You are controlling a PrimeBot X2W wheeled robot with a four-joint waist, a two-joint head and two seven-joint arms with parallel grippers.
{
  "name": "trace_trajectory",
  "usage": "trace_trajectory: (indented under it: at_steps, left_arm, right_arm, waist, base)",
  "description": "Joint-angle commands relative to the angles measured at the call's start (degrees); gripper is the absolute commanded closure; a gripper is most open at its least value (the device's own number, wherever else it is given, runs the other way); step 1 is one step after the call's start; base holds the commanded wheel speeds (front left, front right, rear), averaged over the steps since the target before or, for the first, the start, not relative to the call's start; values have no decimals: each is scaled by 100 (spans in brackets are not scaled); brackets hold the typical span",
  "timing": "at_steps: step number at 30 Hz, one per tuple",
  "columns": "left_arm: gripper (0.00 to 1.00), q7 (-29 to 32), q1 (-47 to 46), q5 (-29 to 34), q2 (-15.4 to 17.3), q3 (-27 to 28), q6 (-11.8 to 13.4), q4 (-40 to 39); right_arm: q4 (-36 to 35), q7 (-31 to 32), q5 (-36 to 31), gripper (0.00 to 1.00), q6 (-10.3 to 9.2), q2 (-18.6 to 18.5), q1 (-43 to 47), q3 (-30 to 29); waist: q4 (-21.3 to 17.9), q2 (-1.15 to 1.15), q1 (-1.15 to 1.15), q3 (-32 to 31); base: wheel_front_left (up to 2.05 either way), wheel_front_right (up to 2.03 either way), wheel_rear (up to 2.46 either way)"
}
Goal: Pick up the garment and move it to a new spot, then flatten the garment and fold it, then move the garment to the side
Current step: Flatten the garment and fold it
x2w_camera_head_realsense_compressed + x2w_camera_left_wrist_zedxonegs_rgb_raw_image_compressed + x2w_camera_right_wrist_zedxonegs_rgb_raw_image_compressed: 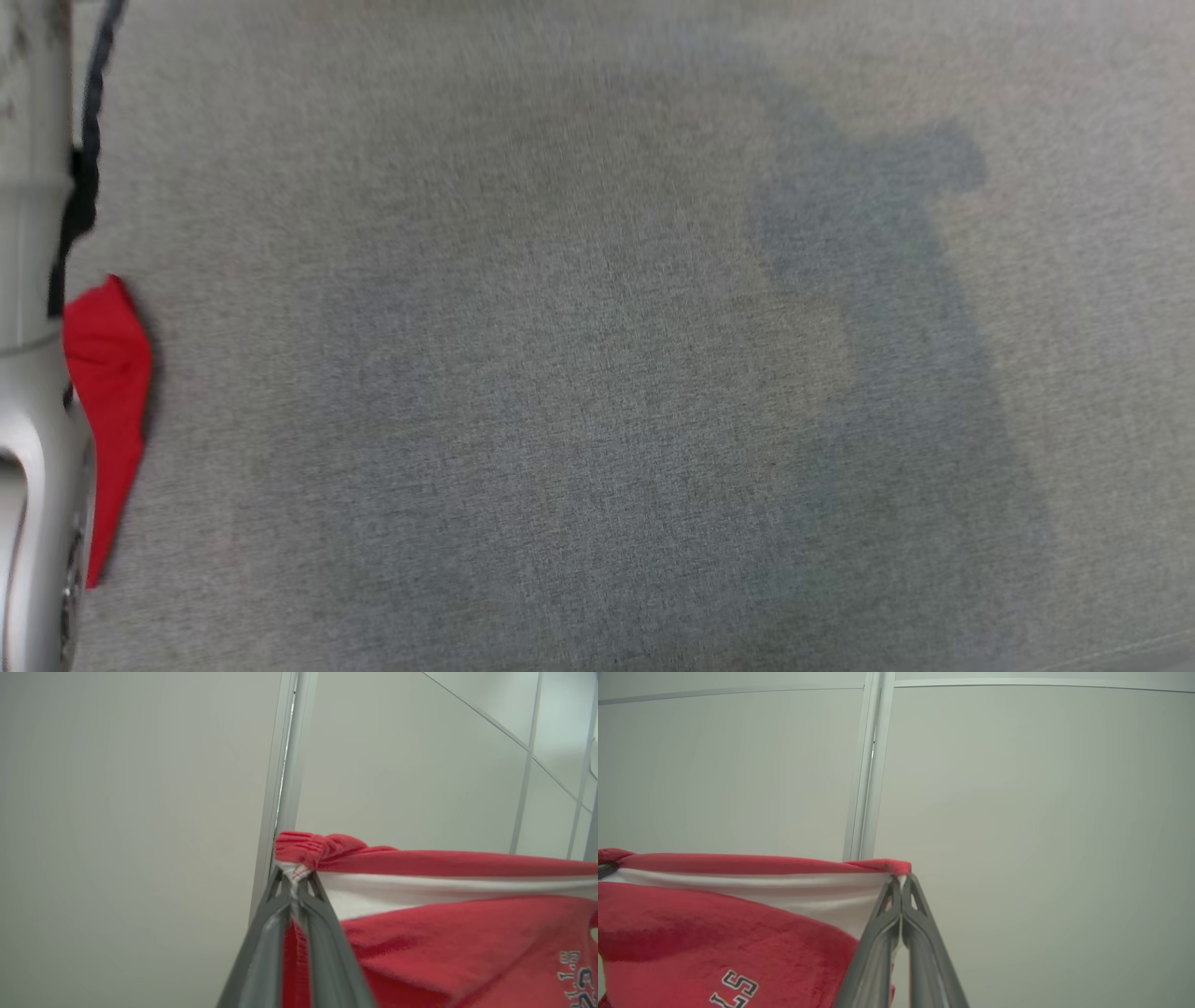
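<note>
The garment [467,947] is red with a white band and printed lettering. It hangs stretched between both grippers, held up in front of a pale wall. My left gripper [294,882] is shut on one bunched red and white corner of it. At the opposite corner my right gripper [902,882] is shut on the garment [714,933], the cloth pulled taut to the left of its fingers. In the head view another red cloth lies on the table at the far left edge beside a pale forearm [33,373].
A grey fabric work surface [607,373] lies below in the head view, with an arm-shaped shadow across its right half. Behind the cloth the wrist views show a pale panelled wall [1041,788] with a vertical seam.
</note>
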Motion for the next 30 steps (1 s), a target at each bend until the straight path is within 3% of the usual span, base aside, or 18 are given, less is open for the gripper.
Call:
trace_trajectory:
  at_steps: [1, 7, 11, 16, 21, 30]
  left_arm:
    - [100, -227, -256, 86, -26, 12, -49, 367]
    - [100, -924, -641, 173, -269, -84, -228, 1296]
    - [100, -1280, -279, 200, -452, -308, -438, 1897]
    - [100, -1482, 377, 247, -608, -608, -576, 2442]
    - [100, -1550, 1226, 421, -560, -902, -639, 2659]
    - [100, -1548, 2800, 800, -232, -1988, -646, 2501]
  right_arm:
    - [309, -273, -101, 100, -14, 66, -164, 28]
    - [980, -646, 15, 100, -13, 336, -204, 229]
    - [1320, -719, 556, 100, -13, 427, 183, 516]
    - [1659, -725, 1017, 100, -10, 212, 819, 1215]
    - [1924, -721, 1489, 100, -10, -80, 1495, 2010]
    - [2045, -685, 2347, 100, -10, -513, 2456, 3141]
  waist:
    - [-113, 0, 0, 573]
    - [-65, 0, 0, 814]
    - [37, 0, 0, 865]
    - [216, 0, 0, 760]
    - [349, 0, 0, 426]
    - [395, 0, 0, -446]
  base:
    - [0, 0, 0]
    - [0, 0, 0]
    - [0, 0, 0]
    - [0, 0, 0]
    - [0, 0, 0]
    - [0, 0, 0]
